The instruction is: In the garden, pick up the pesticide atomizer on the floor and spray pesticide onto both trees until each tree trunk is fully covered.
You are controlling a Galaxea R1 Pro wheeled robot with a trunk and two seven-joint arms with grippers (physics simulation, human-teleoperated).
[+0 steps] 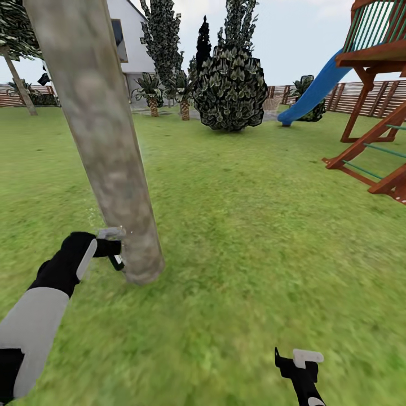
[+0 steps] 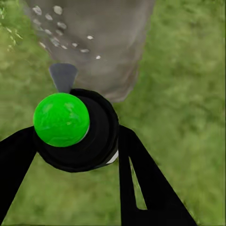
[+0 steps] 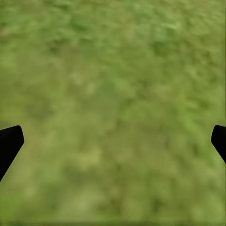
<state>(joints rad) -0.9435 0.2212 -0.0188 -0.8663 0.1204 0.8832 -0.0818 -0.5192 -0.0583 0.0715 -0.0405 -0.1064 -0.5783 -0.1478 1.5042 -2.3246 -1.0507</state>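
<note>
I've got the atomizer [image 2: 75,136] clenched in the left gripper [image 1: 110,248], nozzle right at the trunk [image 1: 107,146] base. Light, rigid, slick plastic; hold stays round the body. Right gripper [image 1: 299,366] released over grass [image 3: 113,94].

The left arm [image 1: 39,316] has a light grey forearm shell at 8 o'clock in the head view, a black wrist and a pale grey strip. The right gripper [image 1: 301,366], at 5 o'clock, is black with a whitish tip.
</note>
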